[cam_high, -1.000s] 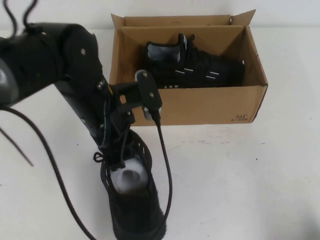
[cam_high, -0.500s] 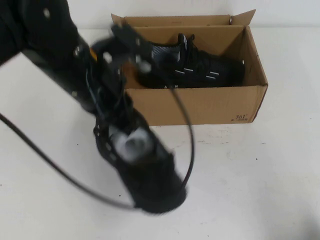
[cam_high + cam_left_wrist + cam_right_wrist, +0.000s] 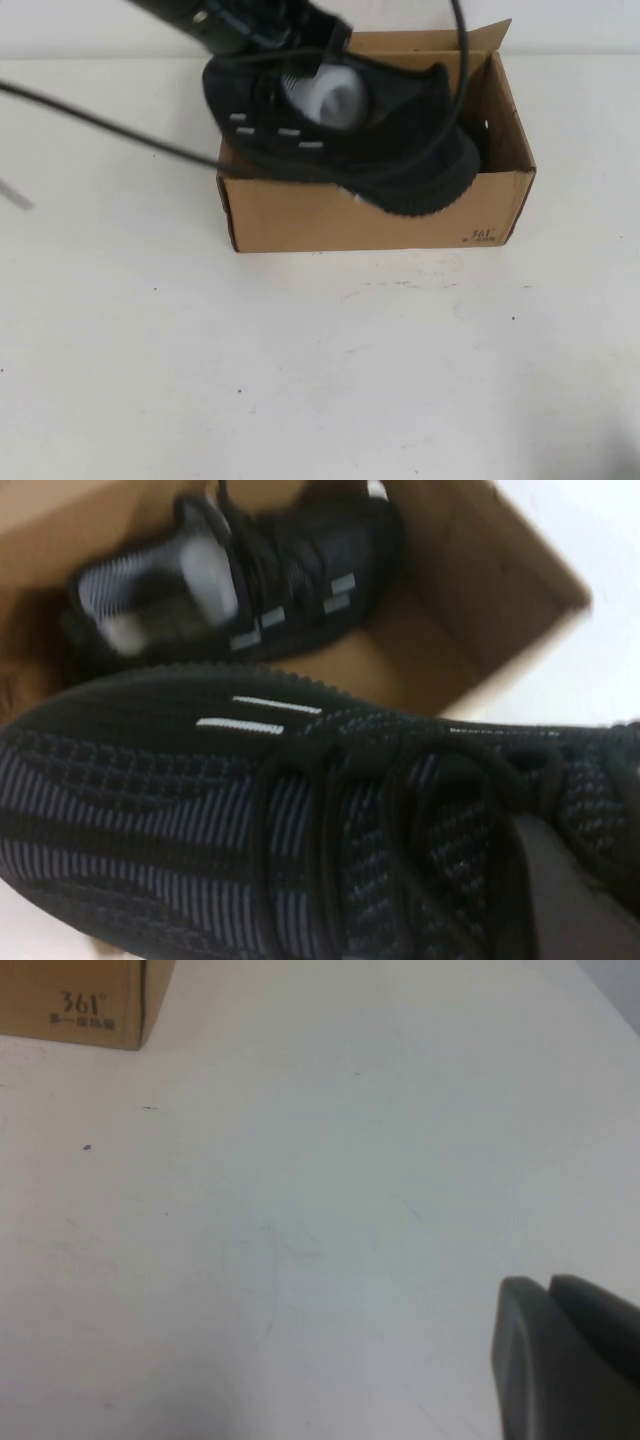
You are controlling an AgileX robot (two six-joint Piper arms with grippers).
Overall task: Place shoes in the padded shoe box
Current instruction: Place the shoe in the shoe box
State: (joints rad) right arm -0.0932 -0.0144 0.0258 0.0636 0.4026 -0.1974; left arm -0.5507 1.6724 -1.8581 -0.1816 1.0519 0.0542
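Note:
One black knit shoe (image 3: 345, 145) with white dash marks hangs tilted over the open brown shoe box (image 3: 380, 215), its sole toward the box's front wall. My left gripper (image 3: 300, 62) is shut on the collar of this shoe, beside the white stuffing (image 3: 335, 95). In the left wrist view the held shoe (image 3: 300, 820) fills the foreground, and one finger (image 3: 565, 900) lies against its laces. The other shoe (image 3: 250, 580) sits upright inside the box (image 3: 470, 570). My right gripper (image 3: 560, 1360) rests on bare table to the right of the box, shut and holding nothing.
A black cable (image 3: 110, 130) from the left arm trails across the table's left side. The box's printed corner (image 3: 85, 1005) shows in the right wrist view. White tabletop (image 3: 330, 380) stretches in front of the box.
My left arm has lifted the shoe off the table in front of the box and carried it up and away, over the box. The shoe inside the box has not moved.

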